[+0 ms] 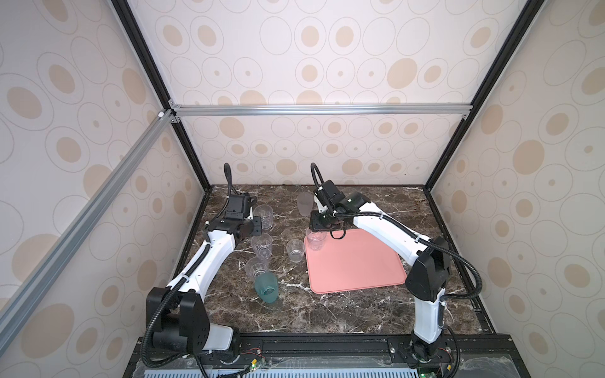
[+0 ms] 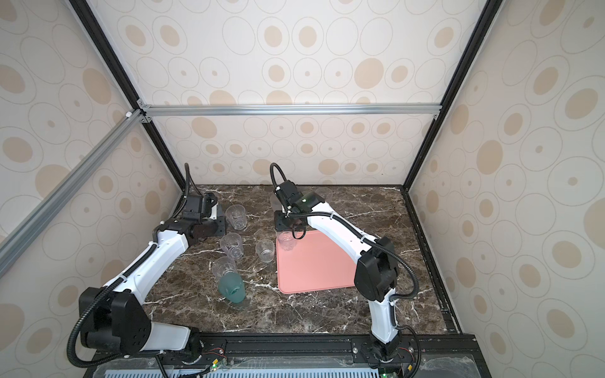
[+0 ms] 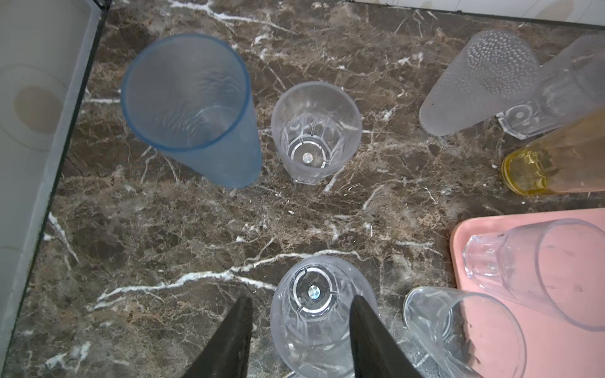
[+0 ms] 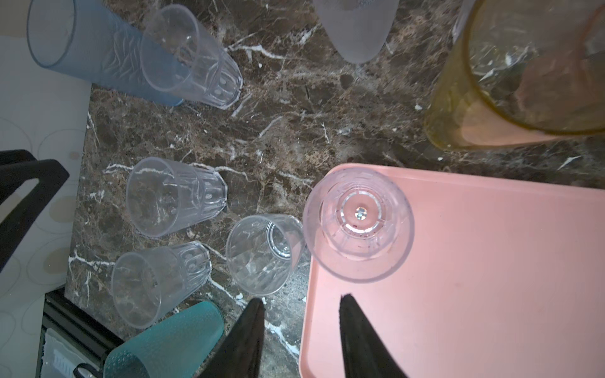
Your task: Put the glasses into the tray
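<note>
Upright in the far left corner of the salmon-pink tray (image 4: 491, 261), a clear tumbler (image 4: 358, 225); close over it, right gripper (image 4: 301, 297), jaws apart, holding nothing. Over the bench (image 3: 163, 245), left gripper (image 3: 301, 297) likewise parted, still above a faceted clear glass (image 3: 314, 311), no grip evident. Elsewhere on bench: a blue tumbler (image 3: 190, 108), a teal tumbler (image 4: 170, 340).

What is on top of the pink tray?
One clear glass stands upright in a far corner of the tray. The rest looks bare, but the right arm hides the tray's other far corner in both top views.
</note>
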Robot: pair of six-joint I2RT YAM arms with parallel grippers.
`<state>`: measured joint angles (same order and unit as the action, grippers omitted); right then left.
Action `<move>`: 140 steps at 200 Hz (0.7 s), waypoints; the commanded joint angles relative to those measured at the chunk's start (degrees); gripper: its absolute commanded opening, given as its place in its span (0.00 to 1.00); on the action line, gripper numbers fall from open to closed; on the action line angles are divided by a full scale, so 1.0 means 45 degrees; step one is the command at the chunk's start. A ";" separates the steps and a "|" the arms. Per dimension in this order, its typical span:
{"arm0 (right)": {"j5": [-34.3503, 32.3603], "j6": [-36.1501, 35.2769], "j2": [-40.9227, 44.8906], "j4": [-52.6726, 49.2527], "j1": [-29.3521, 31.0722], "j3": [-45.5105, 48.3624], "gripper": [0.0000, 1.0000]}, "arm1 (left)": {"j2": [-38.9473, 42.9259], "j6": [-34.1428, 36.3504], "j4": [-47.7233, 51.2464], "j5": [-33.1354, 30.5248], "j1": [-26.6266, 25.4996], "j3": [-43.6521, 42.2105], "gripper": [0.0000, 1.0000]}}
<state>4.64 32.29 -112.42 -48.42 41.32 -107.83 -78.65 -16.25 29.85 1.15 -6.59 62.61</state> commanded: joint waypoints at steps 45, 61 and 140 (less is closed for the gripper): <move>0.0084 0.0175 -0.0172 0.0095 0.0035 0.0132 0.40 | -0.0291 -0.0051 0.0432 0.1113 0.0857 -0.0905 0.45; -0.0004 0.0160 -0.0116 0.0148 0.0033 0.0328 0.40 | -0.0537 -0.0007 0.0242 0.1216 0.0859 -0.0944 0.43; -0.0266 0.0181 0.0098 0.0420 0.0035 0.1010 0.40 | -0.1858 0.0063 -0.0458 0.1127 0.0844 -0.0910 0.31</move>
<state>4.34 32.56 -112.49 -47.03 41.36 -104.27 -86.00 -16.71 29.04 7.31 -2.98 58.24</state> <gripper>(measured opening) 0.400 0.327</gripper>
